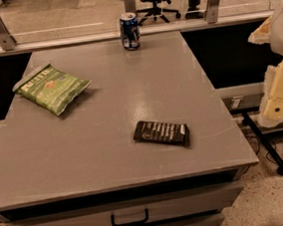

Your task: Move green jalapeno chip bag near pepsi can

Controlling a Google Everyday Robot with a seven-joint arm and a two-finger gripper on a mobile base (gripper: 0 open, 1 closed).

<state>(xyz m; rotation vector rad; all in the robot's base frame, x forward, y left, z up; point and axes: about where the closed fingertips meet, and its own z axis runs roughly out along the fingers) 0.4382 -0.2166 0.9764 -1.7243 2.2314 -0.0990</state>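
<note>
The green jalapeno chip bag (51, 87) lies flat on the left side of the grey table (135, 155), its white lettering facing up. The pepsi can (129, 31) stands upright at the table's far edge, near the middle. The two are well apart. My gripper (278, 92) shows as cream-coloured parts at the right edge of the view, beyond the table's right side and far from both the bag and the can. It holds nothing that I can see.
A flat black rectangular packet (161, 132) lies on the table right of centre, towards the front. A drawer with a black handle (129, 219) is under the tabletop. A glass railing (72, 21) runs behind the table, with office chairs beyond it.
</note>
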